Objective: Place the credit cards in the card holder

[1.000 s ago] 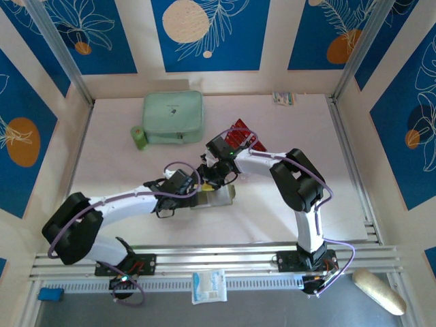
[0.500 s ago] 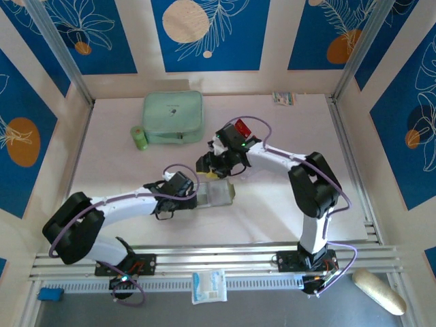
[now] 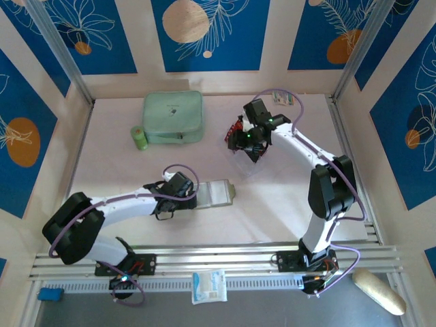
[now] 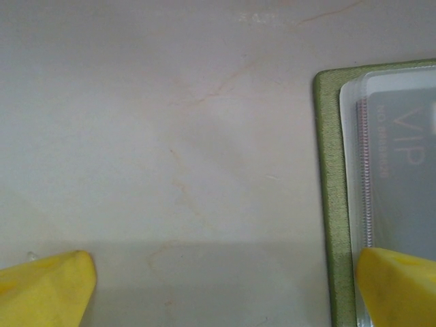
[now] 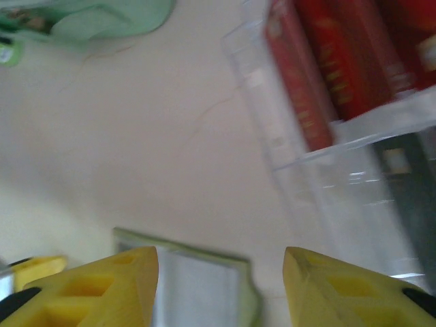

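**Scene from above and from both wrists.** The card holder lies opened flat at the middle of the surface, just ahead of the left arm.

**Left jaws:** spread wide and gripping nothing. In the left wrist view one yellow finger sits over bare surface. The other sits over the holder's clear pocket, just inside its olive edge. A card marked VIP lies inside that pocket.

**Right jaws:** part open and empty, hanging over the far right-centre of the surface on the right arm. In the right wrist view their yellow fingers stand apart, and the holder is seen blurred on the surface between them.

**Cards:** red cards lie packed together in a clear tray, well apart from the holder. From above they show as a red patch beside the right wrist.

**Other items:** a mint case lies at the far side, with a small green roll just beside its left edge.
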